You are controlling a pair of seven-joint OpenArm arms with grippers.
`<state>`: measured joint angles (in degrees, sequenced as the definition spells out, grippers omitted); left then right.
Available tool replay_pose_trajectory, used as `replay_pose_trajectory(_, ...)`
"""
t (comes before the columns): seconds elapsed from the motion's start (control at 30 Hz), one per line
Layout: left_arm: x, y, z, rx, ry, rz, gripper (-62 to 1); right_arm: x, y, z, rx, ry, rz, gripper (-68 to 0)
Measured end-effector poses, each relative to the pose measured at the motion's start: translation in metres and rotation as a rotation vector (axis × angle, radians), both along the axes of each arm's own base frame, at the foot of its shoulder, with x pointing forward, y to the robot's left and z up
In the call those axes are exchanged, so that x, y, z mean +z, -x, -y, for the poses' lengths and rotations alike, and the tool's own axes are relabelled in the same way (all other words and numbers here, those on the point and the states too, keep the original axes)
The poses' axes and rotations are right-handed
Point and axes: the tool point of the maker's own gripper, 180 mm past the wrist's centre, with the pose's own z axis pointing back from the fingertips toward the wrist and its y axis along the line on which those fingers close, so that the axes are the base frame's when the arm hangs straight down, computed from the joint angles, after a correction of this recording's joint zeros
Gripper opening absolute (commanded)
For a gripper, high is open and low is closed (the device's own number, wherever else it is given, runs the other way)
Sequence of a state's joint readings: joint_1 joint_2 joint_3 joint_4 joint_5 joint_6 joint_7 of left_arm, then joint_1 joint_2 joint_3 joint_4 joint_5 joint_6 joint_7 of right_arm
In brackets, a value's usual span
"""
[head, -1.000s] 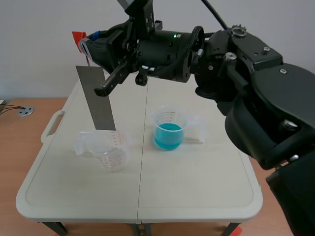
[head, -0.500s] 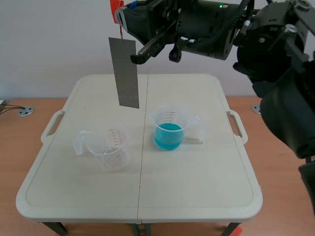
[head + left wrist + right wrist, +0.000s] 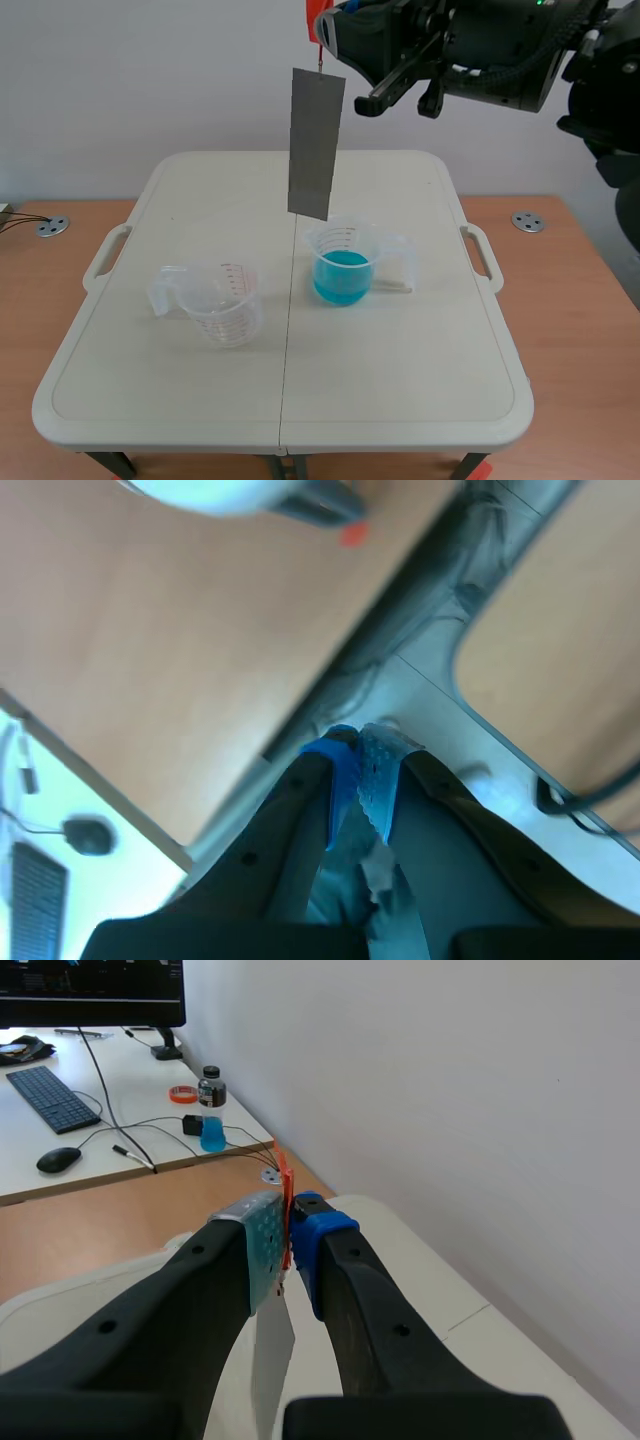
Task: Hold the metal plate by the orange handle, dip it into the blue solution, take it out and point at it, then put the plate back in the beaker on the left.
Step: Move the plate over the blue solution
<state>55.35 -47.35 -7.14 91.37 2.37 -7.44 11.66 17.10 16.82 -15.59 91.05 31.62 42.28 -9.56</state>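
1. Scene view: right arm raised across the top. The right gripper (image 3: 322,28) was clamped on the orange handle (image 3: 311,18) of the metal plate (image 3: 316,143).
2. Plate hung below the gripper, nearly upright with a slight tilt, clear of the table (image 3: 400,380). Its lower edge showed just above the rim of the beaker of blue solution (image 3: 343,264), toward that beaker's left side. Plate was not in the liquid.
3. Empty clear beaker (image 3: 218,305) stood on the left half of the table, apart from the blue one, handle pointing left.
4. Right wrist view: orange handle (image 3: 287,1205) was pinched between the two dotted pads of the right gripper (image 3: 290,1232). The grey plate (image 3: 270,1355) dropped away beneath the fingers.
5. Left wrist view: fingers of the left gripper (image 3: 358,768) met, pad against pad, with nothing between them. Wooden surface and a table edge lay beyond.
6. Left arm not seen in the scene view.
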Motion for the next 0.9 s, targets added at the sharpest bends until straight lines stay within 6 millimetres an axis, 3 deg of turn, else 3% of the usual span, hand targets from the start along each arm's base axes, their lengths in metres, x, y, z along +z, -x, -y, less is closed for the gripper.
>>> replay_pose_trajectory(0.27, 0.045, -0.093, 0.012, -0.058, 0.07, 0.272, -59.7, 0.0, -0.003, 0.018, -0.021, 0.021, -0.001, -66.2)
replay_pose_trajectory(0.37, 0.062, -0.116, 0.021, -0.064, 0.127, 0.342, -59.7, -0.001, -0.003, 0.022, -0.024, 0.035, -0.001, -66.2)
replay_pose_trajectory(0.57, 0.085, -0.141, 0.054, -0.133, 0.295, 0.373, -59.7, 0.0, -0.005, 0.026, -0.029, 0.054, 0.006, -66.2)
replay_pose_trajectory(0.9, 0.097, -0.16, 0.142, -0.283, 0.518, 0.376, -59.7, 0.01, -0.009, 0.027, -0.033, 0.062, 0.033, -66.2)
